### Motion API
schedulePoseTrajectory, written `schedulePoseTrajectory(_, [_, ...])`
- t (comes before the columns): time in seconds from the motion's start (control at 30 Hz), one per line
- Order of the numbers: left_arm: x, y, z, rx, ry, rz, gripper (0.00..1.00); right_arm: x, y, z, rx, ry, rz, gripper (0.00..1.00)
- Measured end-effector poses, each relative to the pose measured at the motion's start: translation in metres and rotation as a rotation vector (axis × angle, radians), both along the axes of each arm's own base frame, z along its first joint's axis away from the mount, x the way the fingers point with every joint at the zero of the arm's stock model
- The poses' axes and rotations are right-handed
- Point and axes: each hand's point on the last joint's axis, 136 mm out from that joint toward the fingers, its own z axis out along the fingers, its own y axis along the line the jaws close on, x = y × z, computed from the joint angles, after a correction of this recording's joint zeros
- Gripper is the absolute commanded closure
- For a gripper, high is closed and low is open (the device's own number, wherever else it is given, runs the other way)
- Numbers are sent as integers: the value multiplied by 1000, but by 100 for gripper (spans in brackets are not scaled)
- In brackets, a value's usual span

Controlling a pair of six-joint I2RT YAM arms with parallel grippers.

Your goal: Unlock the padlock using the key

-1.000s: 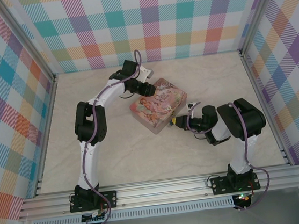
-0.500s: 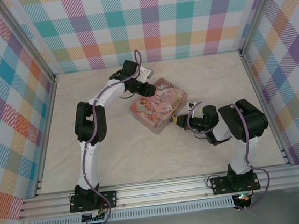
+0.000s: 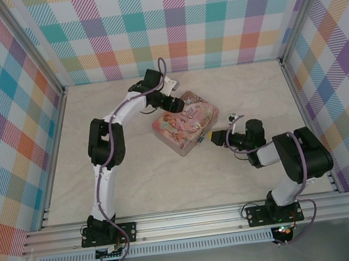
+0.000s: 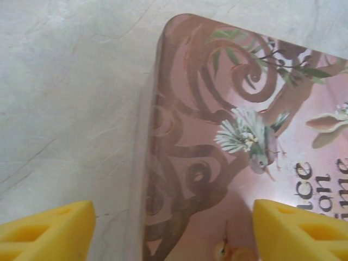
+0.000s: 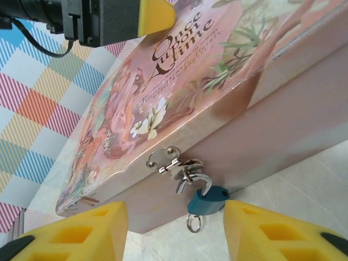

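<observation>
With left gripper [image 4: 171, 212] and right gripper [image 5: 173, 211] both released, squarer centring on the tiny teal silver-shackled padlock [image 5: 207, 200] was judged needed before closing.

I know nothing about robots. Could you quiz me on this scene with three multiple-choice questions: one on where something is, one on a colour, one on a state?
1. Where does the padlock hang?
A) from a wall
B) from the clasp on the tin's side
C) on the tin's lid

2. What colour is the padlock's body?
A) red
B) yellow
C) teal

3. How is the right gripper?
A) open
B) shut on the padlock
C) shut on the tin

Answers: B, it hooks through the clasp on the tin's side; C, the right wrist view shows it teal; A, its jaws stand apart, holding nothing.
</observation>
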Motion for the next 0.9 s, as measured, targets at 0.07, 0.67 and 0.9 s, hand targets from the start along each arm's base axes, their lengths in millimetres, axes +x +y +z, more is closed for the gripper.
schedulePoseTrajectory(0.07, [3,4,3,24,-1,19,15,-1,-1,0,-12,0,-3,43])
schedulePoseTrajectory(0.67, [31,-25,1,-41,40,26,13,-6,-5,-11,-40,49,-16,25])
schedulePoseTrajectory(0.9, [24,-48,-3,-101,70,-27,18,-7,-4,-11,-37,51,-9,22])
